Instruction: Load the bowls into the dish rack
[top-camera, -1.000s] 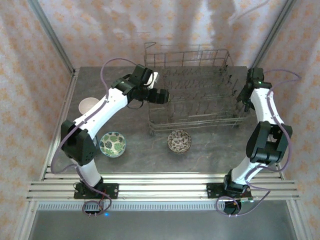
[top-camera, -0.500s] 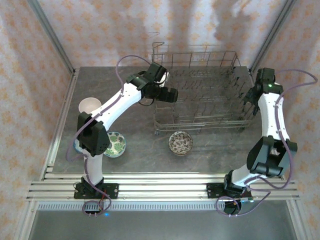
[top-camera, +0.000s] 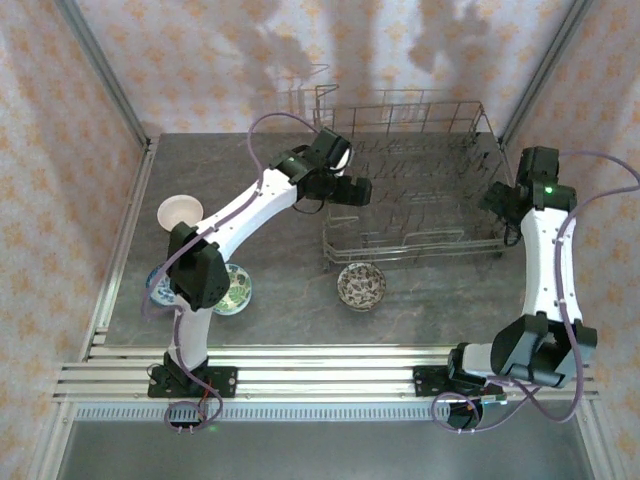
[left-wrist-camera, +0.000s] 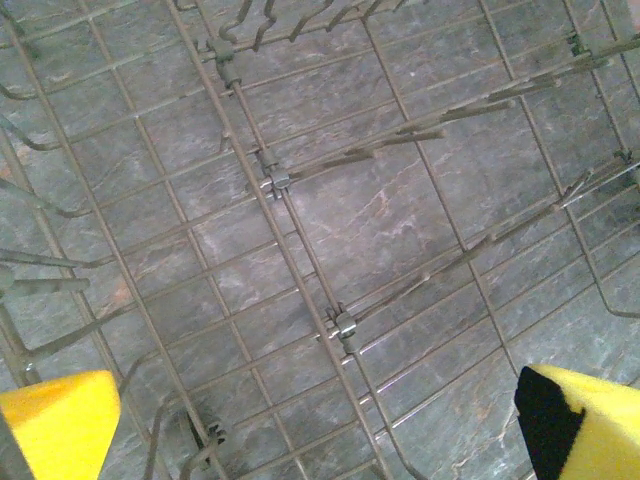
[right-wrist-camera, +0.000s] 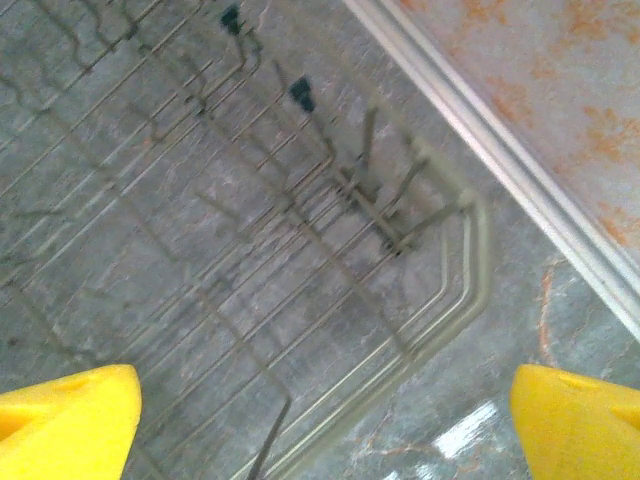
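Nothing's in yet: big grey wire dish rack (top-camera: 410, 170), upper centre, is sitting empty, 4 small round ceramic bowls (top-camera: 360, 285) waiting on the table (top-camera: 440, 295) below, left hand (left-wrist-camera: 320, 425) and right hand (right-wrist-camera: 325, 420) hovering wide open, empty.

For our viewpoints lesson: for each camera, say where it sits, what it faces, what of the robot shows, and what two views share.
Top external: above and behind the arms, looking down on the table, dish rack and a brown-white bowl; left arm and right arm show.
Left wrist: on the left arm, looking down through rack wires; left hand with yellow fingers at lower corners.
Right wrist: on the right arm, facing the rack's corner; right hand likewise.
Wrist views share the rack's wires.
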